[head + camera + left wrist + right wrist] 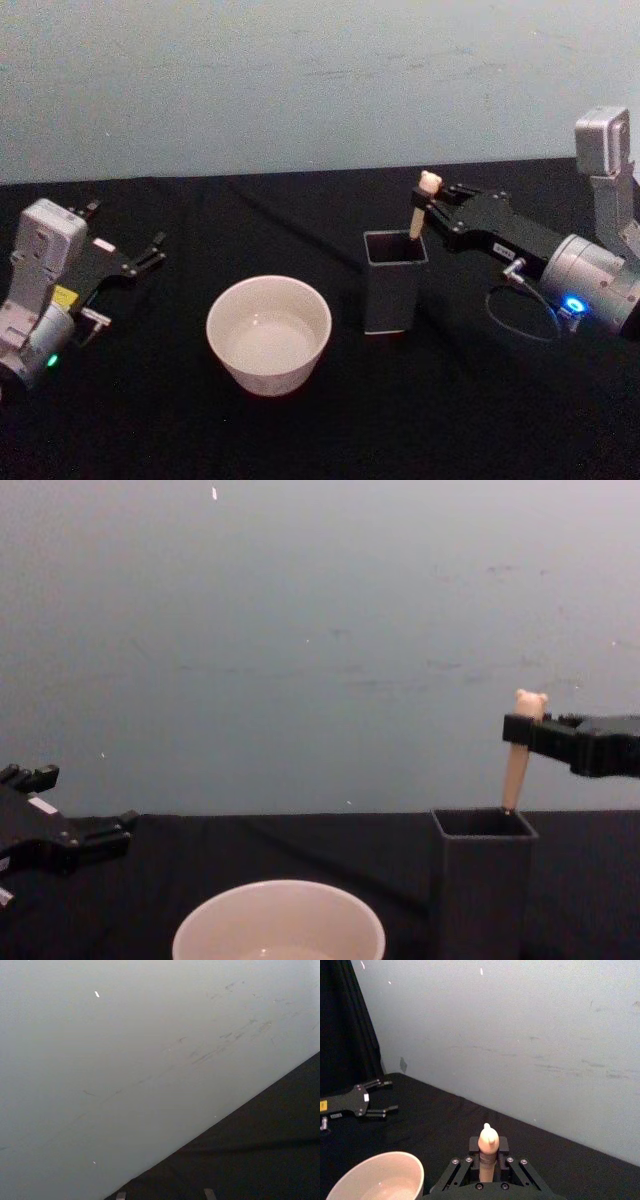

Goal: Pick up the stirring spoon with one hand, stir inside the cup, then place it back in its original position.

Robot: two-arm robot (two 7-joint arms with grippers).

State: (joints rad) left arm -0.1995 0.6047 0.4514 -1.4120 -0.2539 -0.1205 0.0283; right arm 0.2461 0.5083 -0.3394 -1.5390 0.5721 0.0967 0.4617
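The stirring spoon [418,214] stands upright in a dark grey square holder [393,285], its beige handle and bear head poking out above the rim. My right gripper [426,212] reaches in from the right and is shut on the handle just under the bear head. In the chest view the spoon [518,765] rises from the holder [482,880] with the right gripper [520,730] clamped on it. The right wrist view shows the handle [488,1152] between the jaws. The cream-white cup [268,335] sits left of the holder. The spoon's neck and bowl are hidden inside the holder.
My left gripper [125,232] rests open at the table's left side, well away from the cup. A black cloth [330,440] covers the table and a pale wall [300,80] stands behind it. A thin cable [515,310] loops beside the right wrist.
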